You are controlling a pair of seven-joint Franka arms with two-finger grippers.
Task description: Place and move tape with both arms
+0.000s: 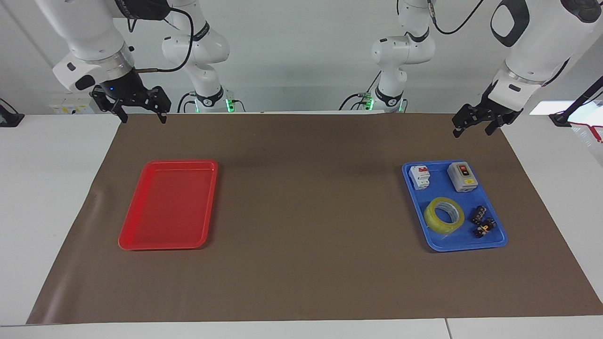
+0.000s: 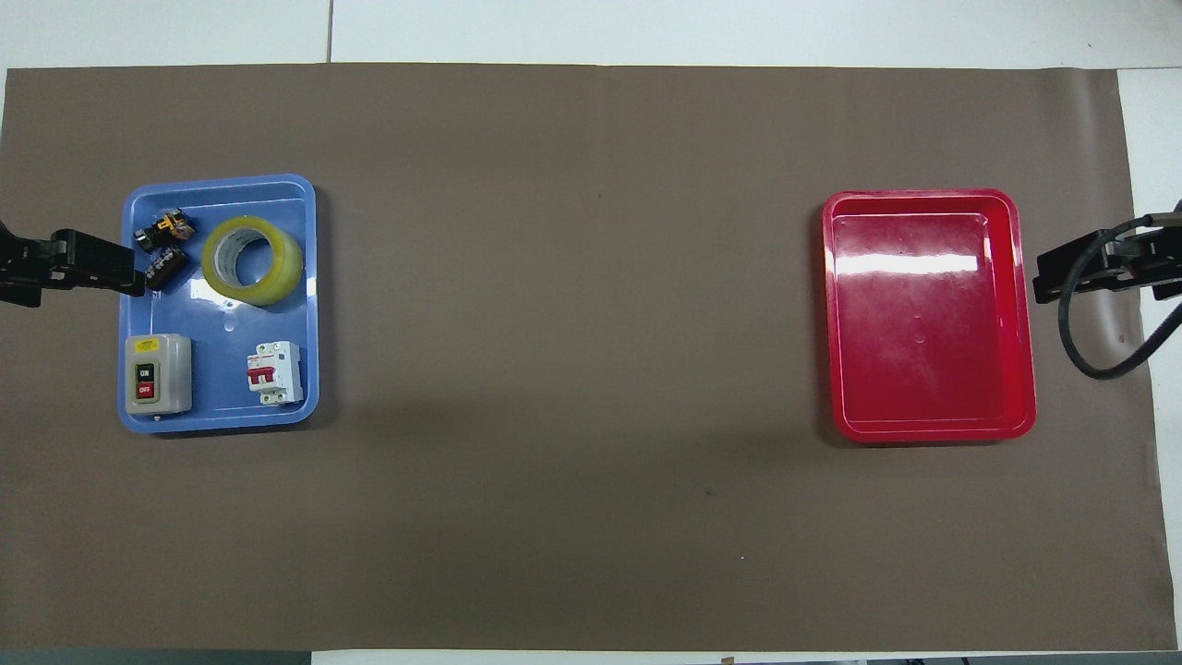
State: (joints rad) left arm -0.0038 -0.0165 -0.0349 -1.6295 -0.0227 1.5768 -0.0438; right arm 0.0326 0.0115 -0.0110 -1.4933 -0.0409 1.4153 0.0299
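Observation:
The tape (image 1: 444,215), a translucent yellow roll with a pale core, lies flat in the blue tray (image 1: 452,241) toward the left arm's end of the table. It also shows in the overhead view (image 2: 252,259), in the half of the blue tray (image 2: 222,319) farther from the robots. My left gripper (image 1: 473,131) is open and empty. It hangs raised over the mat by the tray's outer edge and touches nothing; it also shows in the overhead view (image 2: 120,270). My right gripper (image 1: 142,117) is open and empty, raised over the mat beside the red tray (image 1: 165,207); the overhead view (image 2: 1048,277) shows it too.
The blue tray also holds a grey on/off switch box (image 1: 462,177), a white circuit breaker (image 1: 419,177) and small black parts (image 1: 483,222). The red tray (image 2: 923,323) holds nothing. A brown mat (image 1: 306,212) covers the table. Two smaller arms with green lights (image 1: 209,101) stand at the back.

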